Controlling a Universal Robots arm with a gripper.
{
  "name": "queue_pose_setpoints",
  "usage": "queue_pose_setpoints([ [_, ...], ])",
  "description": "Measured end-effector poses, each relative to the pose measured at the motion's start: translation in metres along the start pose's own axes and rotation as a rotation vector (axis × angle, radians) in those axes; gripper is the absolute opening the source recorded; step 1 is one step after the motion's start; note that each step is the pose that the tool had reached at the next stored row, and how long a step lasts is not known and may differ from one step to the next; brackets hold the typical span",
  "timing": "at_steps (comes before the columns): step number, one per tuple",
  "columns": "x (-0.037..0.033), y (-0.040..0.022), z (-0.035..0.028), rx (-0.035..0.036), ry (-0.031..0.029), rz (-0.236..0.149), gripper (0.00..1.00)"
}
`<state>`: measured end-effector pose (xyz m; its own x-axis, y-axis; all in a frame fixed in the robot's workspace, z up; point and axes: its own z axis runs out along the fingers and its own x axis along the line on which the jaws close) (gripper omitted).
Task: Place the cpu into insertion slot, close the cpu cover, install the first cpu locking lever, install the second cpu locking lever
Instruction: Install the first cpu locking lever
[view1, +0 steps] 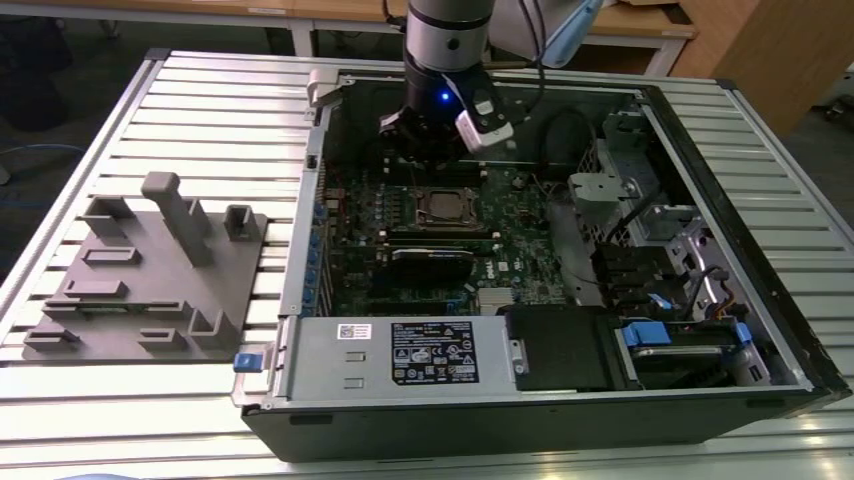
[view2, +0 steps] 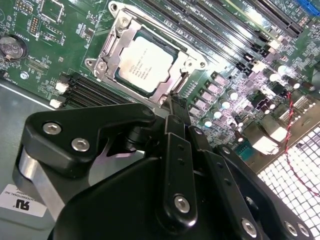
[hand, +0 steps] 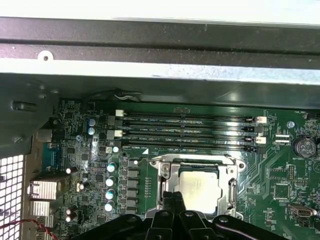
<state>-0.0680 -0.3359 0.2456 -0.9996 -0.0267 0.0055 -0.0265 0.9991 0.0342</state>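
The cpu (view2: 145, 65) (hand: 199, 192), a silver-grey square chip, lies in the insertion slot (view1: 447, 208) on the green motherboard. The cpu cover (view2: 114, 45) (hand: 165, 172), a silver metal frame, lies flat around the chip with the chip showing through its window. My gripper (view2: 173, 102) (hand: 173, 198) hangs just above one edge of the socket, its black fingers pressed together with nothing between them. In the exterior view the gripper (view1: 430, 160) is inside the open case, slightly behind the socket.
Long black memory slots (hand: 190, 132) run beside the socket, with a row of capacitors (hand: 110, 180) near it. A black card (view1: 430, 265) and power supply (view1: 400, 355) sit toward the case front. A grey fixture (view1: 147, 270) rests on the table at the exterior view's left.
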Motion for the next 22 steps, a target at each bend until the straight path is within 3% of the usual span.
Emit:
queue_pose_setpoints([
  [22, 0.0087, 0.0002, 0.0000, -0.0027, -0.0033, 0.000, 0.10],
])
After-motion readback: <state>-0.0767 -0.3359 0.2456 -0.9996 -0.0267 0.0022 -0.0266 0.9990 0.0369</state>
